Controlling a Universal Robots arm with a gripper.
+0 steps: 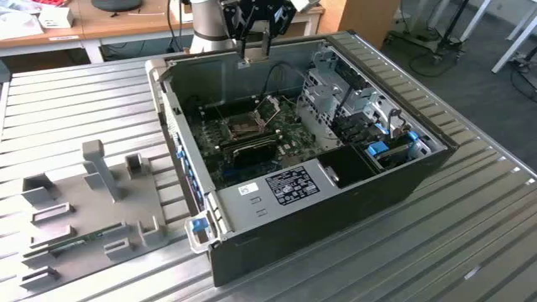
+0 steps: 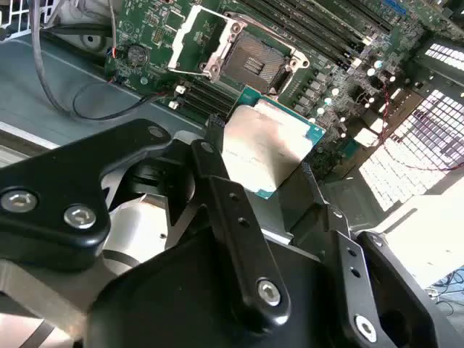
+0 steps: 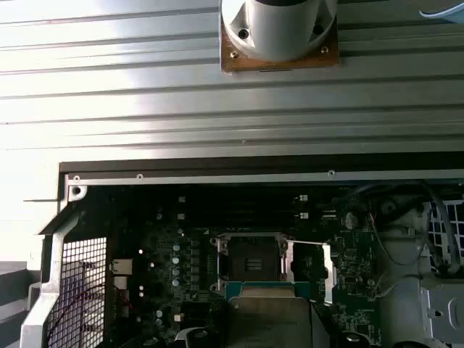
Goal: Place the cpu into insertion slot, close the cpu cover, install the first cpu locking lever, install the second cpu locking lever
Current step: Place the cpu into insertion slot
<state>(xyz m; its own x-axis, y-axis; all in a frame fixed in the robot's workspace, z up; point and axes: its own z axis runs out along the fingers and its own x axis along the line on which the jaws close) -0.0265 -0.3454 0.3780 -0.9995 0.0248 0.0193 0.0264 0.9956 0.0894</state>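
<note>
Cpu [image 2: 270, 145] hangs clamped between the 2 black fingers [image 2: 217, 190] of the gripper [image 2: 262, 158], whose jaws press on opposite edges so that the grey-brown metal top and the green rim stay uncovered. Gripping by the edges probably keeps the underside free of contact and lets the chip go down flat. In the exterior view the gripper [image 1: 256, 53] holds the cpu [image 1: 253, 61] above the far rim of the computer case [image 1: 394, 88], well apart from the board below. The case lies on its side with its panel off, so its interior faces up at the arm. Inside it are the green motherboard [image 1: 285, 141], a silvery drive cage [image 1: 323, 94], a bundle of black cables [image 1: 277, 72] and the insertion slot [image 1: 243, 129]. In the second wrist view the insertion slot [image 2: 254, 61] is dark and holds nothing, and the cpu cover [image 2: 205, 40] stands swung up along 1 edge, which leaves the opening free for the chip. The first wrist view looks down past the cpu [image 3: 268, 315] at the insertion slot [image 3: 250, 255], which sits just beyond it. On the slatted metal table [image 1: 470, 251], at the exterior view's left, a grey fixture tray [image 1: 109, 207] holds a green memory stick [image 1: 80, 242] in 1 of its recesses.
</note>
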